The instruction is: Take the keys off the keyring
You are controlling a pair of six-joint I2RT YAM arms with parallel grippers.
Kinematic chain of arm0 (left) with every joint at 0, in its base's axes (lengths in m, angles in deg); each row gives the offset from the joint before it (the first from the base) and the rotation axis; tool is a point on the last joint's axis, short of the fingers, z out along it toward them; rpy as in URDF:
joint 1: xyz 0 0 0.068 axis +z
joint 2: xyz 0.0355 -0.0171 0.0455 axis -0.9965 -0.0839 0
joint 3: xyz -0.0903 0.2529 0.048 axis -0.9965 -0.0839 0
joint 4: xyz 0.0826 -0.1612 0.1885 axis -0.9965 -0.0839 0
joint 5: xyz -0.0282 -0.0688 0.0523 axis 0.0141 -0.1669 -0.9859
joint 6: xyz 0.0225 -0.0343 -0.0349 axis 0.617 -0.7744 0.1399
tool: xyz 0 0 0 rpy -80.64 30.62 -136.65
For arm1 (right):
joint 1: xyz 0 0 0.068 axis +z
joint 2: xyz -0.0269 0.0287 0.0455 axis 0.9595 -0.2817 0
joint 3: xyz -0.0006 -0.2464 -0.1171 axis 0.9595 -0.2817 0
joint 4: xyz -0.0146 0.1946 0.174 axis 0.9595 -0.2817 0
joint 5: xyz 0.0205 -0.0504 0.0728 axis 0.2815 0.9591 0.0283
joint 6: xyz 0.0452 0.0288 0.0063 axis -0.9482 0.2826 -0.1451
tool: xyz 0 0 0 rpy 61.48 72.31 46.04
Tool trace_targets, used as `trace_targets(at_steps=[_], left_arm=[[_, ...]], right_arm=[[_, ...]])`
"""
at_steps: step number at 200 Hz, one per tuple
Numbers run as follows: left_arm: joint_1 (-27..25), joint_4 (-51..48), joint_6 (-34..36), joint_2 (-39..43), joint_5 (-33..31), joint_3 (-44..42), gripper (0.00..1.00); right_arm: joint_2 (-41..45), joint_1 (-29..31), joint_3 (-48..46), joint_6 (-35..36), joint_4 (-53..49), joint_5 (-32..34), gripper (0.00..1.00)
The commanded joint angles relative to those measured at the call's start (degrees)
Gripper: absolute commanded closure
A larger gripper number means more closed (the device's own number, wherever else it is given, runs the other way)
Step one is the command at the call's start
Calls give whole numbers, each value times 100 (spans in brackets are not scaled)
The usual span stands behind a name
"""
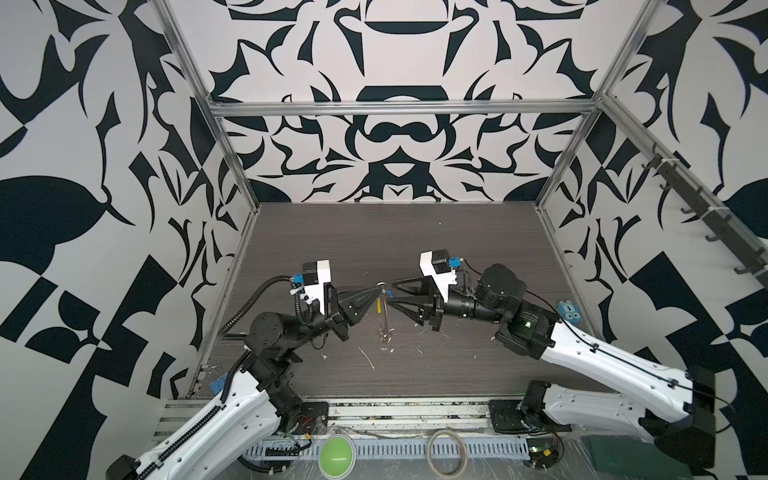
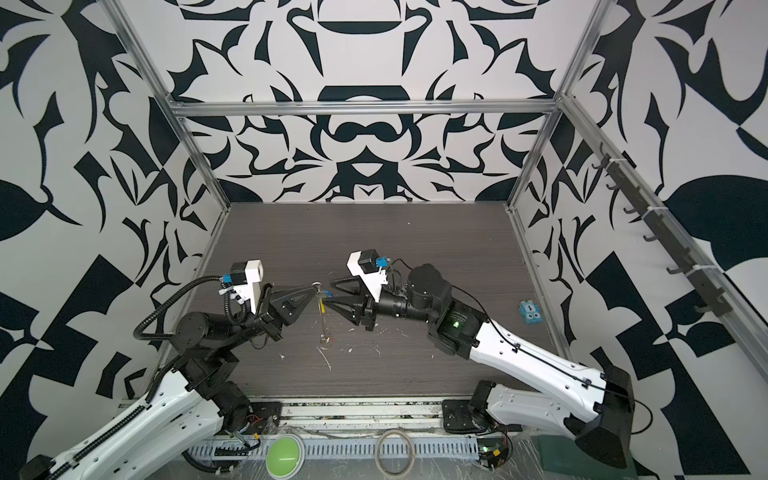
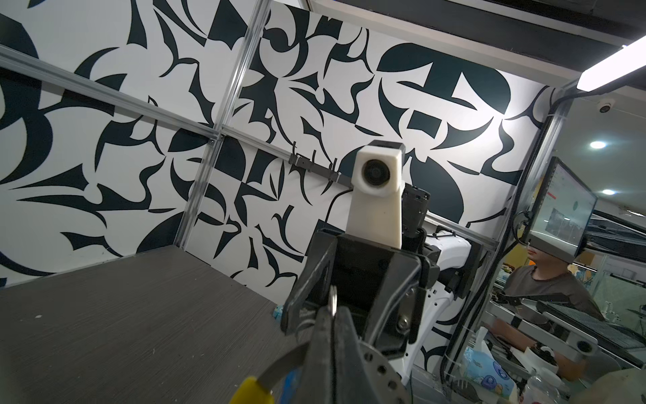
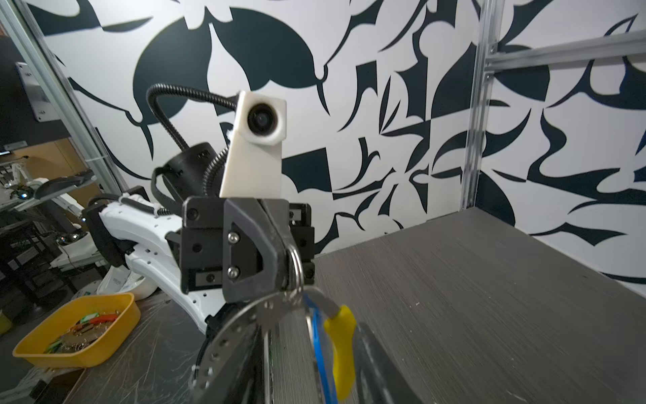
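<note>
The left gripper [image 1: 377,291] has its jaws pressed together with no gap showing, and the right wrist view shows them pinched on a small silver ring [image 4: 296,266] that sits at the top of the keyring [image 1: 383,320]. The keyring hangs from that pinch above the middle of the desk [image 1: 457,249], a little nearer the front edge than the back. It is upright and seen edge-on in both top views, so it reads as a thin line. Its yellow sleeve [image 1: 378,306] lies on the upper part of the loop, just below the closed tips. A small glinting cluster [image 1: 384,336] with a faint reddish tint is at the loop's low end, too blurred to make out. Whether that end rests on the desk cannot be told. The right gripper [image 1: 391,291] faces the left one from the other side, tip to tip, with its jaws clearly apart at a middling width. They stand either side of the loop's upper part. In the right wrist view, one of its fingers [image 4: 379,363] runs just beside the yellow sleeve, and a blue tag [image 4: 318,344] hangs in the gap next to the sleeve. No squeeze on anything shows there, and whether that finger touches the sleeve cannot be told. White flecks [image 1: 368,357] lie scattered on the desk below.
</note>
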Motion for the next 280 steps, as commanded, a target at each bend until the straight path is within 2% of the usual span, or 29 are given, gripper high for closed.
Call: trace_targets(at_steps=[1,36,110,140,157,166,188,202,230,259,280], left_arm=[[24,164,1,62,63,164,100],[28,138,-16,38,71,161,100],[28,139,-23,-7,57,143,100],[23,102,-77,-72,119,178,100],[28,-117,-86,-51,118,242,100],[28,-347,-86,-18,102,302,100],[26,-1041,-86,165,111,452,67],[28,-1601,13,319,127,591,57],[28,-3119,483,397,337,1124,53],[28,-4862,1015,4,553,1914,53],[28,-5623,1297,-284,630,2334,55]], right_arm=[[156,30,148,-136,659,89,55],[33,31,232,-220,705,106,58],[-159,27,352,-302,637,-335,83],[-96,26,345,-245,478,-282,100],[-23,17,364,-183,242,-141,100],[18,-29,391,-172,84,-125,100],[77,-311,452,-193,-327,-384,100],[70,-515,524,-211,-611,-686,100],[33,-746,750,40,-1332,-1109,100],[-10,-809,995,381,-1987,-1386,100],[-88,-820,1189,583,-2395,-1525,100]])
